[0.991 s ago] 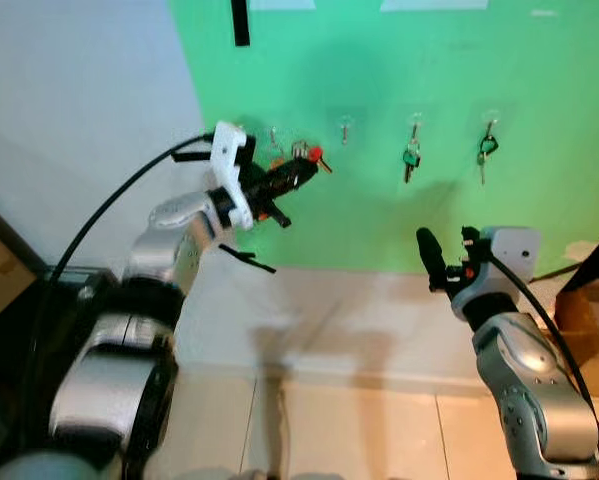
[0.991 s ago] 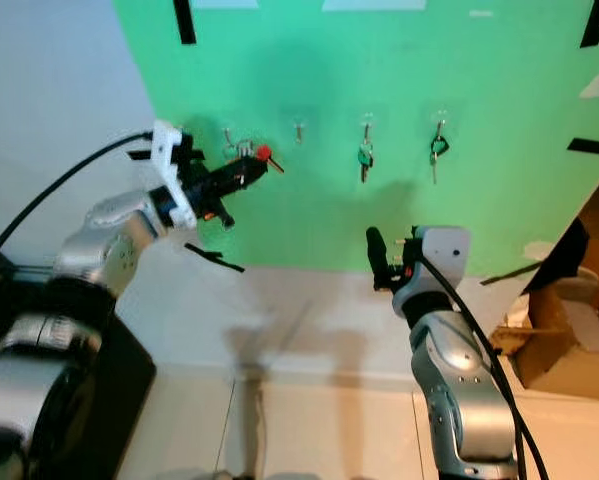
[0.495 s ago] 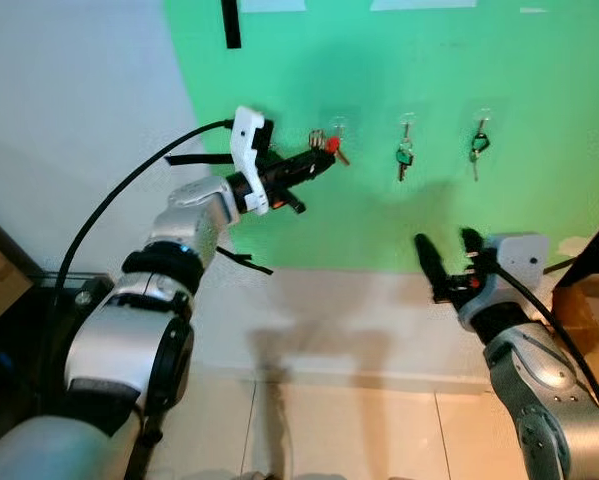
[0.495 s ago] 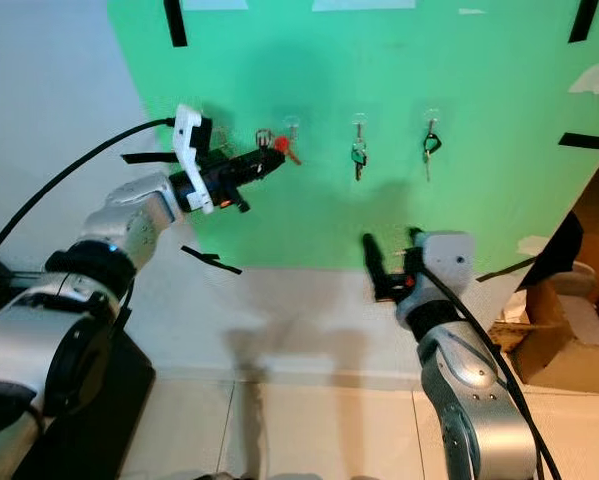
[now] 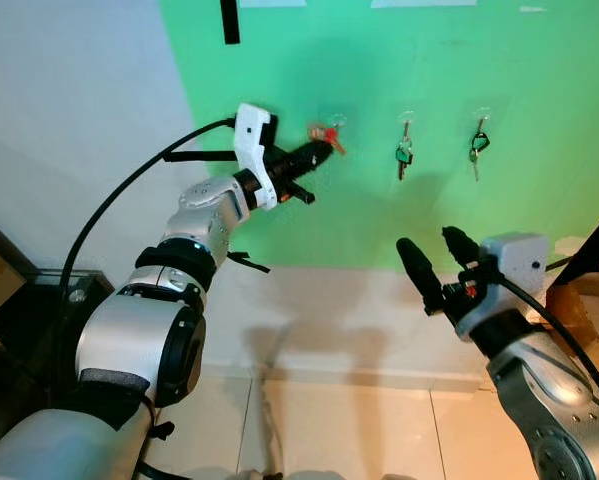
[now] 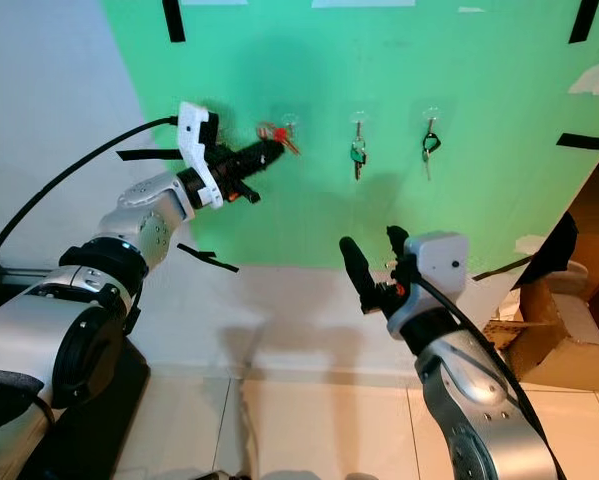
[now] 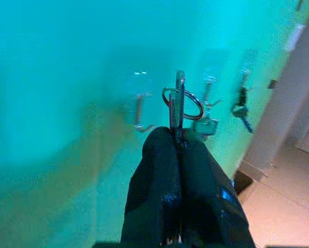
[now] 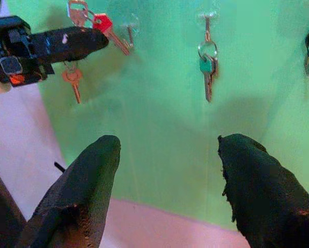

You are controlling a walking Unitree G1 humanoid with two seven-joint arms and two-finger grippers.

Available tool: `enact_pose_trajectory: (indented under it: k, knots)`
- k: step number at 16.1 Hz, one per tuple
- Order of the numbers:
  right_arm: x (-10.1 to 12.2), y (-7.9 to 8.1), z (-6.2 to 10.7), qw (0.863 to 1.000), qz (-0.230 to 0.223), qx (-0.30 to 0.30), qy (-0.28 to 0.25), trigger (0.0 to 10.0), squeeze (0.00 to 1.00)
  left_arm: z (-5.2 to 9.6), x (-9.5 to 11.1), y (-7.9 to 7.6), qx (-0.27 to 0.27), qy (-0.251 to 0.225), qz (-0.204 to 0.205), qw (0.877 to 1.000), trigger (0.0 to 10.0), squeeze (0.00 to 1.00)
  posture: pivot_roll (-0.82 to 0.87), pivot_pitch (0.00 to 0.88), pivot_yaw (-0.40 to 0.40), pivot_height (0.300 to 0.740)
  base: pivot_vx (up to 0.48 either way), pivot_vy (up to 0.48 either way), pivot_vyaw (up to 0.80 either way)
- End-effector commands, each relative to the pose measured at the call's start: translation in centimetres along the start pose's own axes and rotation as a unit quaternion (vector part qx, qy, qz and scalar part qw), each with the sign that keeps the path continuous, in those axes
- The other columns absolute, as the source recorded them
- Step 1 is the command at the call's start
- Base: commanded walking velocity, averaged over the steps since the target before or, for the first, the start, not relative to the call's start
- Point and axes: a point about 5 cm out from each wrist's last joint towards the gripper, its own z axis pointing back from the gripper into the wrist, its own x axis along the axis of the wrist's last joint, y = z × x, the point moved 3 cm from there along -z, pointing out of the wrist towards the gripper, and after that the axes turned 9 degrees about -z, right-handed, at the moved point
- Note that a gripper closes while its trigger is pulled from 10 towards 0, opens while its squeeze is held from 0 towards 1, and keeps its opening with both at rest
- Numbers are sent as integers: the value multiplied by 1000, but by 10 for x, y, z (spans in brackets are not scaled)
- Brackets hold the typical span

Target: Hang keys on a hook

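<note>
Since a second ago the left gripper [image 5: 317, 152] has reached further right along the green wall [image 5: 429, 200], carrying the red keys [image 5: 326, 137] up beside the empty hook [image 5: 337, 123]. Its fingers are pinched together on the keys, whose ring [image 7: 185, 103] stands just short of that hook. The right gripper [image 5: 434, 262] hovers lower, near the robot, fingers spread wide and empty. Further right, two key sets [image 5: 403, 157] already hang on hooks.
</note>
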Motion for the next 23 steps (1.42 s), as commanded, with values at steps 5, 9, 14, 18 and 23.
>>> enact_pose_trajectory:
  k: [5, 9, 14, 18, 23]
  knots:
    - [5, 2, 3, 1000, -10, -18, -4, 10000, 0, 1, -16, -3, -8, 51, -19, 999, 10000, 0, -354, 0, 104, 740, 0, 0, 0]
    - [4, 2, 2, 1000, -15, -23, -3, 10000, 0, 3, -31, -6, -9, 105, -51, 993, 10000, 0, -346, 0, 109, 740, 0, 0, 0]
    - [0, -1, 2, 999, -18, -37, 2, 10000, 0, 9, -36, -11, -44, 95, -65, 992, 10000, 0, -336, 0, 136, 740, 0, 0, 0]
    - [-24, -26, 11, 992, -33, -116, 27, 10000, 0, 29, -31, -23, -12, 36, -149, 988, 10000, 0, -267, 0, 146, 740, 0, 0, 0]
    - [-36, -37, 5, 983, -72, -169, 12, 10000, 0, 66, -52, -32, 74, 58, -135, 986, 10000, 0, -228, 0, 177, 740, 0, 206, -250]
